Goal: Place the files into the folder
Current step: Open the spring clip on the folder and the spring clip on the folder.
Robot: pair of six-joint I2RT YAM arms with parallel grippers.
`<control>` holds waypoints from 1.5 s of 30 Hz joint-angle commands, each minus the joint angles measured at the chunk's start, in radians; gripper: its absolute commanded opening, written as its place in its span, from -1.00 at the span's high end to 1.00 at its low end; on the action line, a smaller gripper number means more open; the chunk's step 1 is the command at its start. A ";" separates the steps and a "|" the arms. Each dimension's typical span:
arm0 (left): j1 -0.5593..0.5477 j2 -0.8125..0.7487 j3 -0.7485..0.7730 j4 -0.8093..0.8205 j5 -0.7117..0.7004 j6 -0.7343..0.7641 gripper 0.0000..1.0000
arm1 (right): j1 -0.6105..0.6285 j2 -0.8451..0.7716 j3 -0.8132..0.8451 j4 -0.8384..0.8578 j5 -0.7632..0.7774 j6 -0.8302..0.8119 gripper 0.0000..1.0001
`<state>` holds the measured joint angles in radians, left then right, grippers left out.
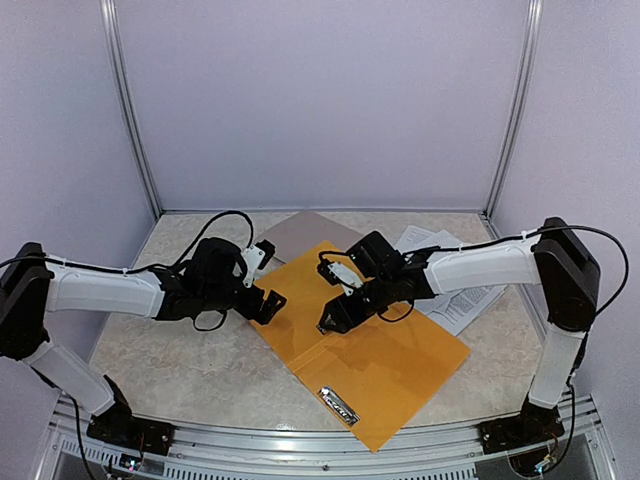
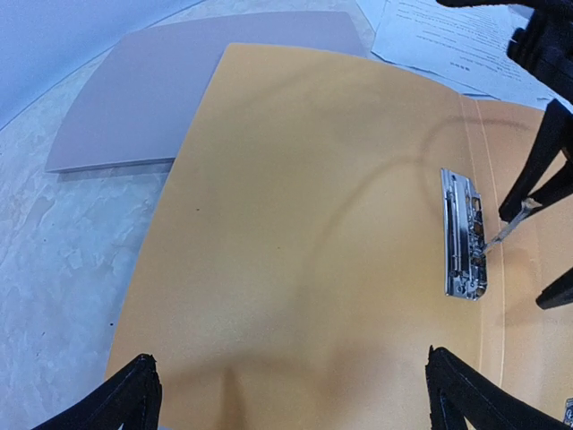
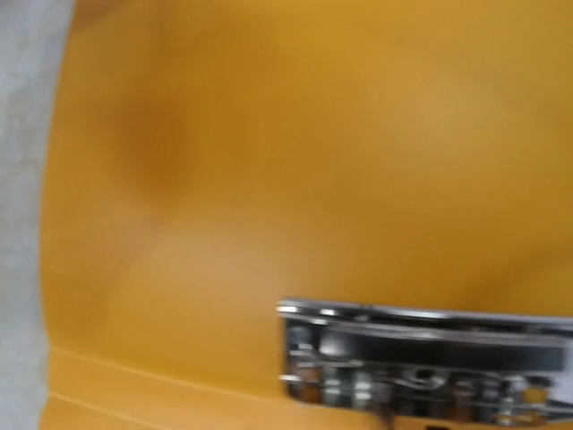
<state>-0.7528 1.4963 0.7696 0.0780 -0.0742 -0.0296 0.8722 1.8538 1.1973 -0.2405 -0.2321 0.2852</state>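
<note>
Orange folder (image 1: 400,365) lies open flat; printed white files (image 1: 470,305) lie beside its right edge.

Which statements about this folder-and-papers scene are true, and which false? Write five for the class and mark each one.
1. The orange folder lies open on the table. True.
2. The white sheets are already inside the folder. False: they lie on the table past its far right edge, beneath the right arm.
3. The left jaws stand open and hold nothing. True.
4. The grey-brown board lies on top of the folder. False: it lies behind the folder, whose far corner overlaps it.
5. A metal clip sits on the folder's inner face. True.
</note>
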 commanded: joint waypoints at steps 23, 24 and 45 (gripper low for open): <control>0.138 -0.079 0.115 -0.246 -0.170 -0.265 -0.98 | 0.086 -0.015 0.112 -0.119 0.194 0.036 -0.51; 0.153 -0.079 0.125 -0.262 -0.138 -0.287 -0.98 | 0.055 -0.039 0.100 -0.125 0.217 0.041 -0.52; 0.202 -0.073 0.124 -0.240 0.122 -0.369 -0.97 | -0.541 -0.376 -0.472 0.198 0.357 0.487 -0.57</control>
<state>-0.5514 1.4147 0.8967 -0.1802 -0.0147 -0.3893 0.3580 1.5497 0.8013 -0.1486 0.1272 0.6445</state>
